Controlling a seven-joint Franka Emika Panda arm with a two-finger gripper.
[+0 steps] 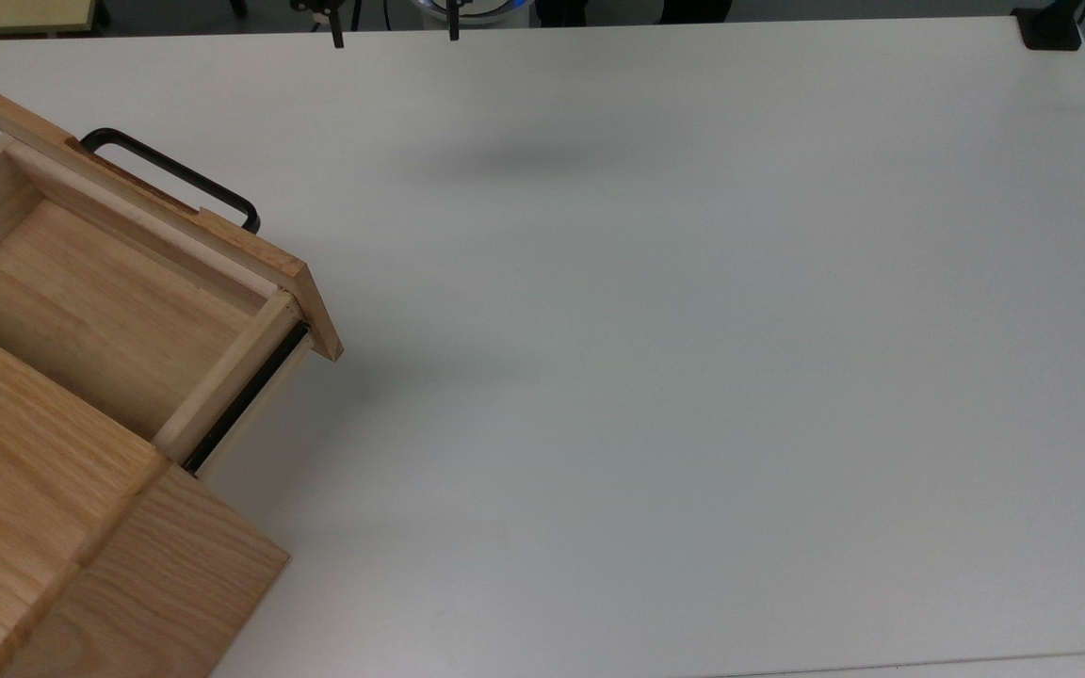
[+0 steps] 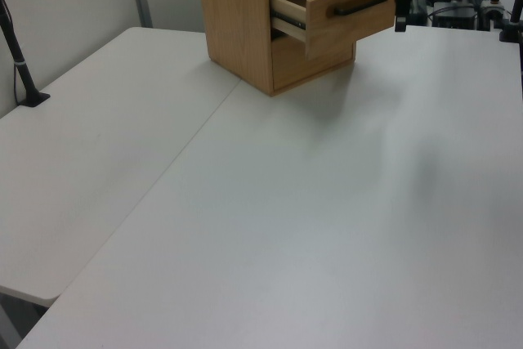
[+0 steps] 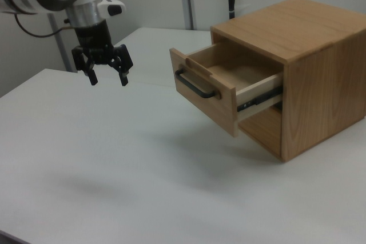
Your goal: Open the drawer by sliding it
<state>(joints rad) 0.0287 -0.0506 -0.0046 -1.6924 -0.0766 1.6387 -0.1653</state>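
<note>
The drawer [image 1: 100,301] is a light oak tray standing pulled out of the wooden cabinet [image 1: 34,527] at the top view's left, and its inside is bare. Its flat front panel [image 3: 207,96] carries a black bar handle [image 1: 170,179], and a black side rail [image 1: 246,400] is exposed. In the right view the handle [image 3: 196,87] faces left, toward my gripper [image 3: 108,80]. The gripper hangs open above the table, well apart from the handle, with nothing between its fingers. My gripper [image 1: 396,36] sits at the top view's upper edge, to the right of the drawer [image 2: 350,12].
The cabinet stands on a white table [image 1: 693,377] with wide bare surface to the top view's right. A black clamp base [image 1: 1049,28] sits at the table's far right corner. A black pole [image 2: 18,59] rises at the left view's left edge.
</note>
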